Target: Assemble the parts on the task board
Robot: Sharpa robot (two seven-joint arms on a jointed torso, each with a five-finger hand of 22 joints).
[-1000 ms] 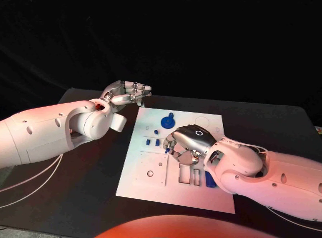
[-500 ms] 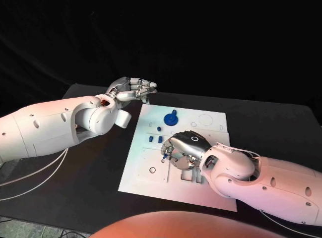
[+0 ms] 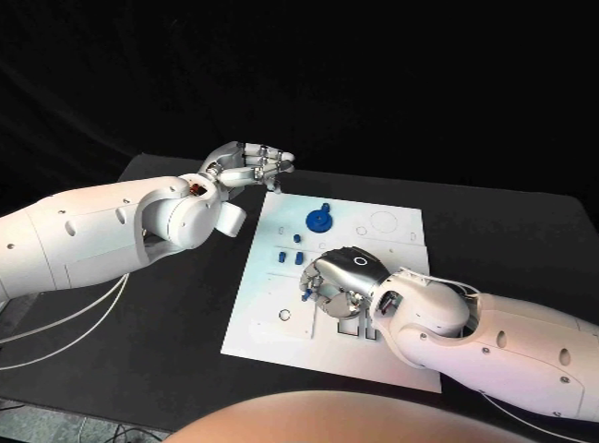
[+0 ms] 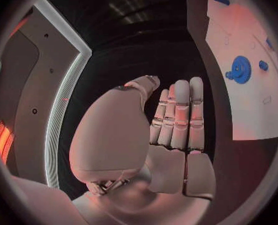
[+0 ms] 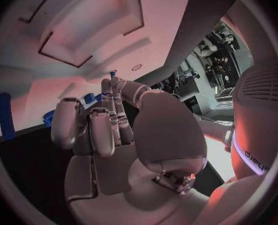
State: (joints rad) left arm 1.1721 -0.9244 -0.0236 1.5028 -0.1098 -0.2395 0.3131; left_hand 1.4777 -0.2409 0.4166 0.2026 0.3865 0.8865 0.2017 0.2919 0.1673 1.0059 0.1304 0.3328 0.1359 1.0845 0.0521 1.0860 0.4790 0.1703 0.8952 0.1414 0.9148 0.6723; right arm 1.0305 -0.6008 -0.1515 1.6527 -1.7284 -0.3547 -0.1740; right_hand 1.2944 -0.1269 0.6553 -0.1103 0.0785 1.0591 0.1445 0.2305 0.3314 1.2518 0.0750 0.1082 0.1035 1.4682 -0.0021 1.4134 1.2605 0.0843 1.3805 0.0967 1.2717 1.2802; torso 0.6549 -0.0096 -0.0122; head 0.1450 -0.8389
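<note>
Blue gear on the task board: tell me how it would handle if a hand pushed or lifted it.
The blue gear looks like a small, rigid plastic disc, so it is probably light and stiff. It lies flat on the task board, so tipping seems unlikely. Its round toothed rim might let it roll if stood on edge.

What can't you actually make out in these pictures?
- Head view: the right robot hand covers the task board beneath it; it holds a small blue part.
- Head view: small blue parts too small to identify.
</note>
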